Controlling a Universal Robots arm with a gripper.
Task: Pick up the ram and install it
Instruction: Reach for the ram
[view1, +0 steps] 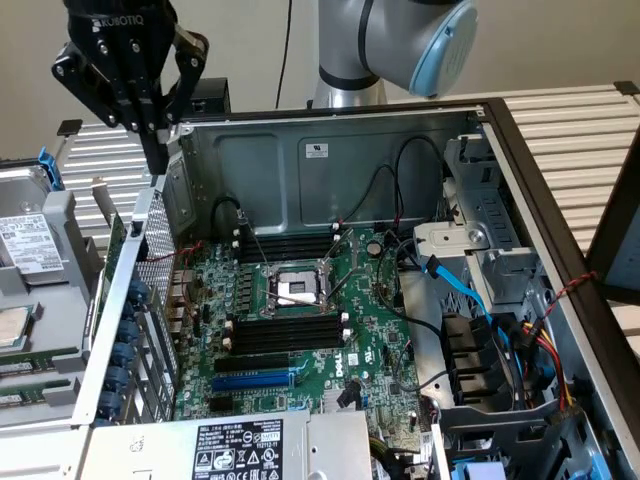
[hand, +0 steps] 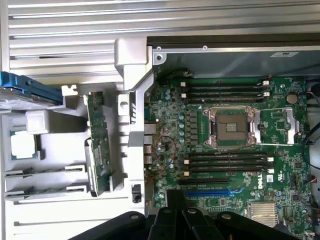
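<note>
Green ram (hand: 98, 145), long narrow stick, on edge in grey holder (hand: 55, 197), tool (view1: 157, 152) pressed together, empty

A plain beige wall (view1: 560, 40) stands at the back, evenly lit, with a thin black cable (view1: 287, 50) hanging straight down in front of it. The work surface is a table (view1: 575, 125) of pale grey slats laid side by side, soft light catching along their ridges. At the exterior view's right a dark bar (view1: 618, 225) slants across the slats. The light is diffuse and the shadows are faint.
</note>
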